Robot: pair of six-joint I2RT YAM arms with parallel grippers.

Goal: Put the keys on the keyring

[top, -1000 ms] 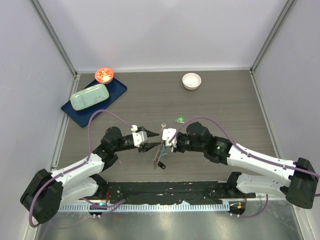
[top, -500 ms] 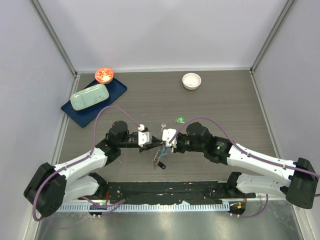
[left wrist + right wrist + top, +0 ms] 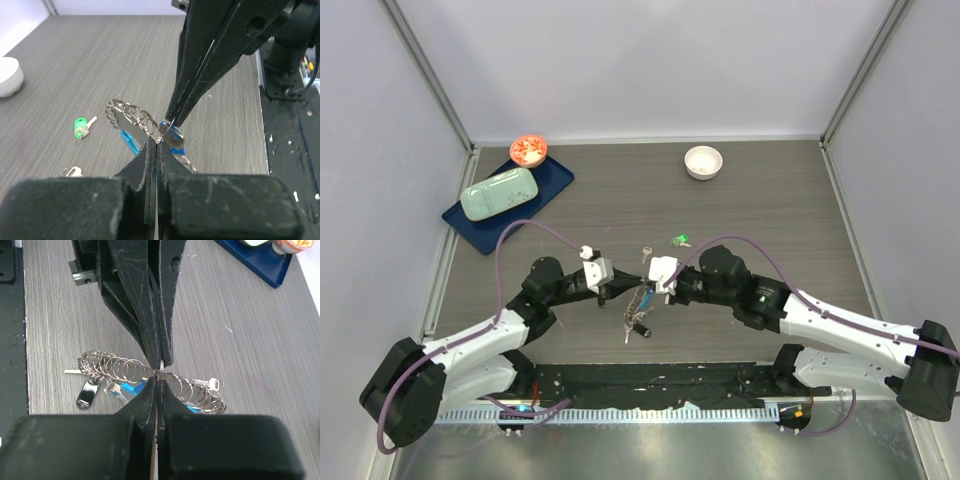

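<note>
Your left pincer [image 3: 157, 146] and right pincer [image 3: 159, 382] clench the keyring [image 3: 116, 369] tip to tip; green key [image 3: 680, 239] lies at its one o'clock.

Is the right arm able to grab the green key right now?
Probably not yet. The green key lies nearby with nothing in between, but the right gripper is pinched shut on the keyring, so it would have to let go first.

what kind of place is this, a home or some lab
Probably a robot lab test cell, not a home: a left arm and right arm bolted to a table, bare white panels around it, a keyring held between the arms.
</note>
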